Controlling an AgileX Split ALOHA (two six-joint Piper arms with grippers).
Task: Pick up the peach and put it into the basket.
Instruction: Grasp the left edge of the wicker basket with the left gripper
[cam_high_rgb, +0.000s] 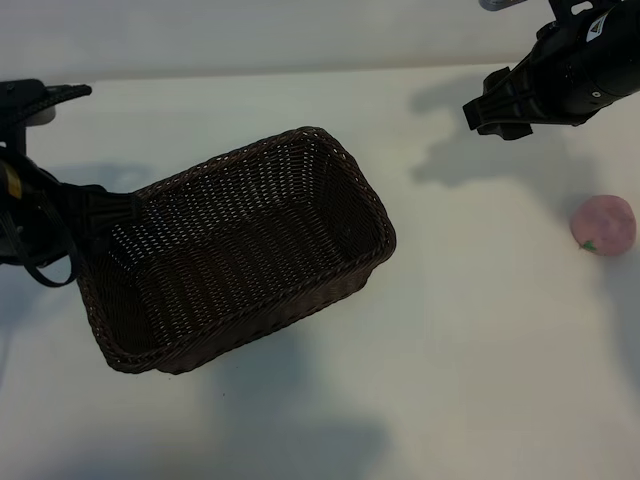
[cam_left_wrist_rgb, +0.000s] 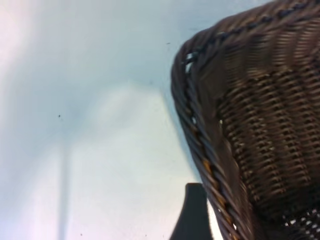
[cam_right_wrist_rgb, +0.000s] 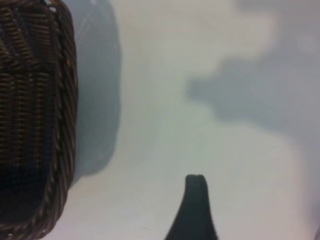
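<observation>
Tabletop (cam_high_rgb: 470, 390): plain white, matte, bare apart from the two task things; soft grey shadows of the arms and basket fall on it.
Room: a pale band runs along the far edge of the tabletop; nothing more of the surroundings shows.
Basket (cam_high_rgb: 240, 250): dark-brown woven wicker, rectangular, set askew left of the tabletop's middle, one short end toward the left edge; its inside holds nothing.
Peach (cam_high_rgb: 603, 224): pale pink, resting on the tabletop near the right edge, well apart from the basket.
Left gripper (cam_high_rgb: 105, 212): at the left edge, at the basket's left short end; jaws spread wide, whether they hold the rim cannot be told.
Right gripper (cam_high_rgb: 497, 108): above the far right corner area, angled downward, jaws spread wide with nothing between them, apart from the peach.
</observation>
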